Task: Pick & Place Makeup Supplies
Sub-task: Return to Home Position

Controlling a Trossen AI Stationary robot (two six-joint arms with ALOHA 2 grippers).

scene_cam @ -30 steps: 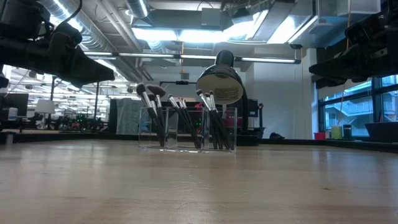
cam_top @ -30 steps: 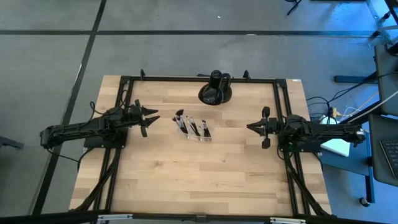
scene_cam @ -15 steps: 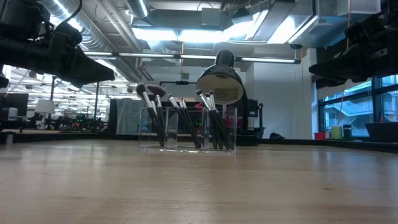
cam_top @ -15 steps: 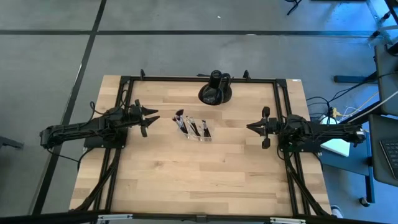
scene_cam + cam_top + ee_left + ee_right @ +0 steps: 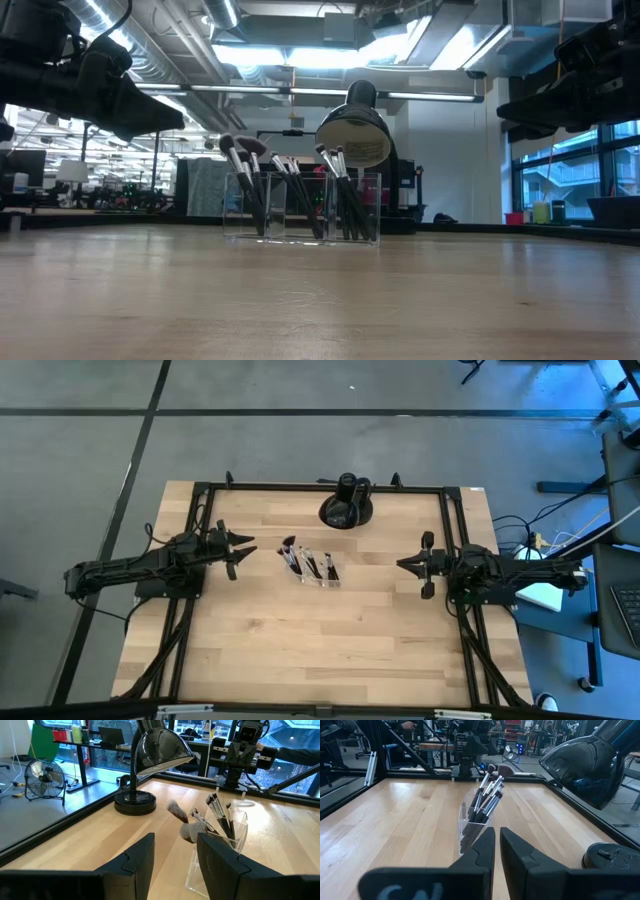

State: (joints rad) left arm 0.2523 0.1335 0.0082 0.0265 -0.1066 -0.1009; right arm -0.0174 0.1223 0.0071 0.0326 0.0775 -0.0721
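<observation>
My left gripper (image 5: 176, 842) has its fingers apart with nothing between them; its wrist camera shows bare wood through the gap. My right gripper (image 5: 497, 832) has its fingers drawn almost together, also holding nothing.

From overhead I see the two grippers facing each other across the table (image 5: 300, 650), each well apart from the clear organiser (image 5: 468, 822) that sits between them. That view cannot give me height. The low camera does: both arms hang above the tabletop.

The makeup brushes (image 5: 290, 195) stand in the organiser, leaning with their tips up. Overhead they are only a dark cluster, but the low view shows them in separate groups along the tray. A black desk lamp (image 5: 345, 510) stands behind the organiser, near the far edge.
</observation>
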